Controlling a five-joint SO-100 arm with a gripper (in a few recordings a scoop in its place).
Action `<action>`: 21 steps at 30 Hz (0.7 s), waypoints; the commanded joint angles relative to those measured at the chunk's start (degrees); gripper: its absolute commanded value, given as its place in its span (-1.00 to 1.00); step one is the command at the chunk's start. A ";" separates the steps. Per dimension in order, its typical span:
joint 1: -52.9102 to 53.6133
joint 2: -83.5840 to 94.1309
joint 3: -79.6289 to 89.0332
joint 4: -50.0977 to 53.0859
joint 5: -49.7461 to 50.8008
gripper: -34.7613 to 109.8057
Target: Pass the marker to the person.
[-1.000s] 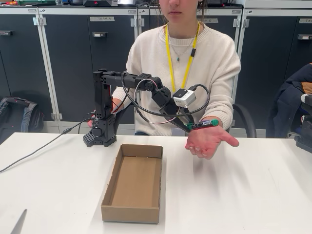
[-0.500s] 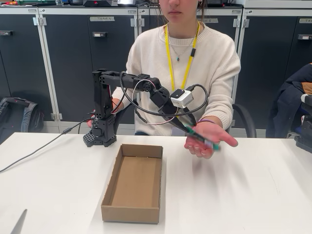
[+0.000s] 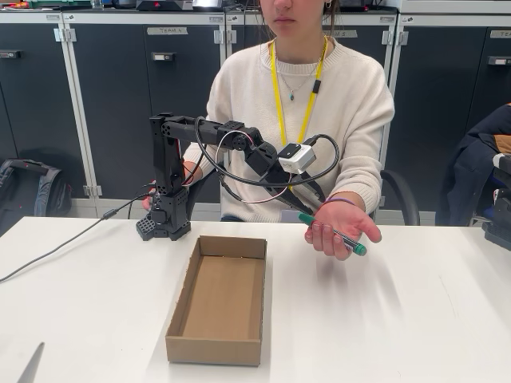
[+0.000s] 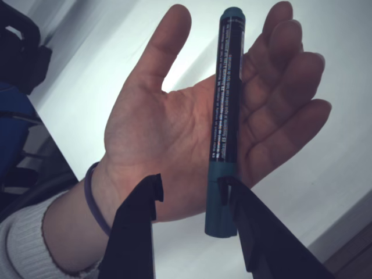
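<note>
Marker (image 3: 333, 233) has dropped from my gripper (image 4: 192, 192) since a second ago and is now lying across the person's (image 3: 299, 96) open hand (image 3: 342, 228), above the table (image 3: 415, 319). In the wrist view I'm seeing the jaws spread apart, gripping nothing, green cap just beside the right finger.

We see even, bright indoor light in the fixed view, sharp overall, soft faint shadows on the white table (image 3: 415, 319); in the wrist view a cool bluish cast, table glare washed out behind the hand (image 4: 192, 128), gripper fingers (image 4: 136, 232) dark and slightly soft
</note>
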 commanded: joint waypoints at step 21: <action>1.14 5.71 0.97 -2.90 -1.67 -0.29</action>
